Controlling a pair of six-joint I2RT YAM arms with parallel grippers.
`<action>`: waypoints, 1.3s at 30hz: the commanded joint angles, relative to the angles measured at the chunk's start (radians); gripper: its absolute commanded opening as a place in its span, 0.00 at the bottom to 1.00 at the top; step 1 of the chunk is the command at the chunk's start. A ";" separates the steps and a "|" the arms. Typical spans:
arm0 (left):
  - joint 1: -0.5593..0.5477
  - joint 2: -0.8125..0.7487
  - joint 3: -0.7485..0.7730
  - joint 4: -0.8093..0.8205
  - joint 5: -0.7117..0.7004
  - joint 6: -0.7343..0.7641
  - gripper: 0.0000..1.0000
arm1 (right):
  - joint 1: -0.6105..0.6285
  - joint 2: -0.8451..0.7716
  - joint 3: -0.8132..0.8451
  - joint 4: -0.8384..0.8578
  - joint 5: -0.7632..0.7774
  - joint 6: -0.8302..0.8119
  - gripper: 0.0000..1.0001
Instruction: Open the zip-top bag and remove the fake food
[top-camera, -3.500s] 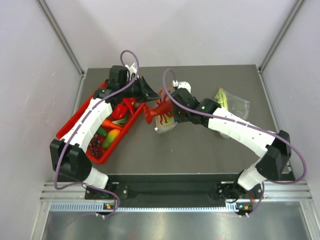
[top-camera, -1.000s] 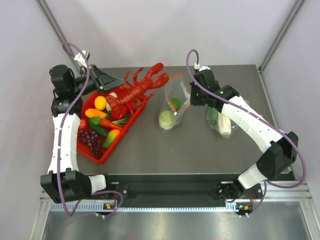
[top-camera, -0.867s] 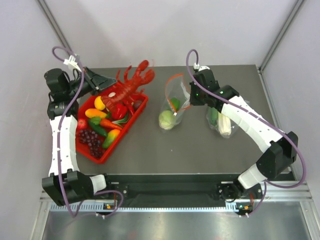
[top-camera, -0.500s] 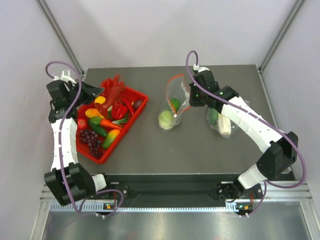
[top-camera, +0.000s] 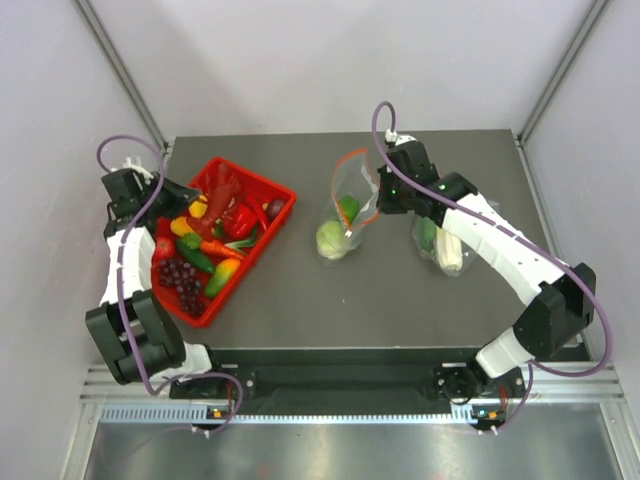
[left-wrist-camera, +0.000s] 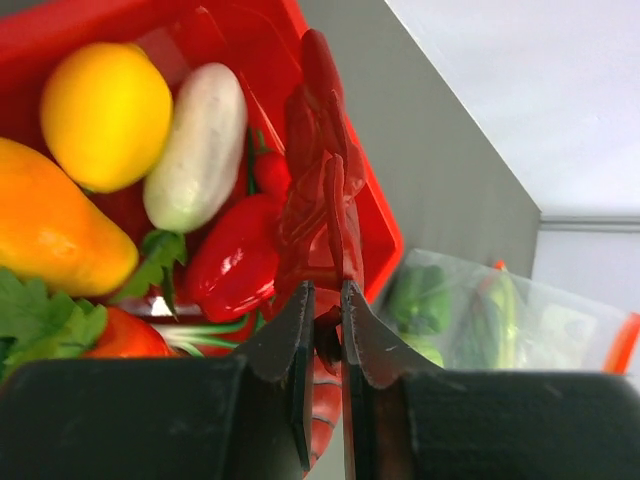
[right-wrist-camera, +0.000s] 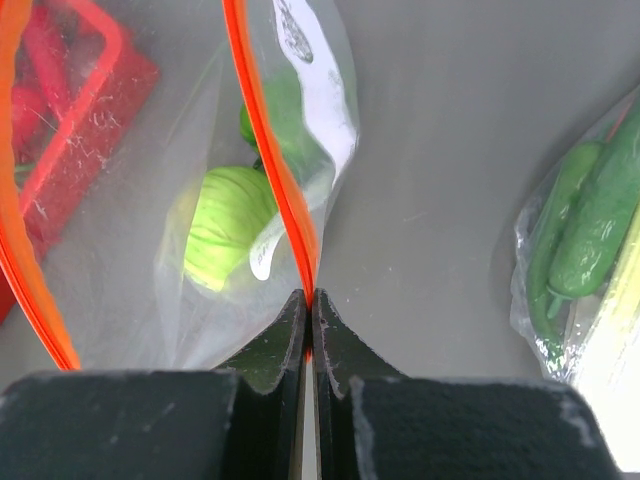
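Right gripper (right-wrist-camera: 307, 300) pinched shut on the orange strip of the zip-top bag (top-camera: 350, 188), bag upright mid-table (pale green cabbage (right-wrist-camera: 222, 228) inside), left gripper (left-wrist-camera: 322, 300) clamped on a red lobster (left-wrist-camera: 318, 190) over the red tray (top-camera: 287, 208)

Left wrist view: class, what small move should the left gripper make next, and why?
Probably open the left gripper to let go of the red toy lobster: it is pinched between the jaws over the red tray. The right gripper is shut on the mouth of the open zip-top bag, with the cabbage inside to fetch afterwards.
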 joint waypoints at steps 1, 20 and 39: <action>0.027 0.053 -0.024 0.057 -0.051 0.051 0.00 | -0.011 -0.022 -0.001 0.037 -0.009 0.011 0.00; 0.081 0.311 0.027 -0.150 -0.140 0.261 0.50 | 0.000 0.015 0.014 0.034 -0.025 0.037 0.00; -0.008 -0.035 0.027 -0.149 -0.152 0.288 0.85 | 0.020 0.012 0.022 0.046 -0.028 0.034 0.00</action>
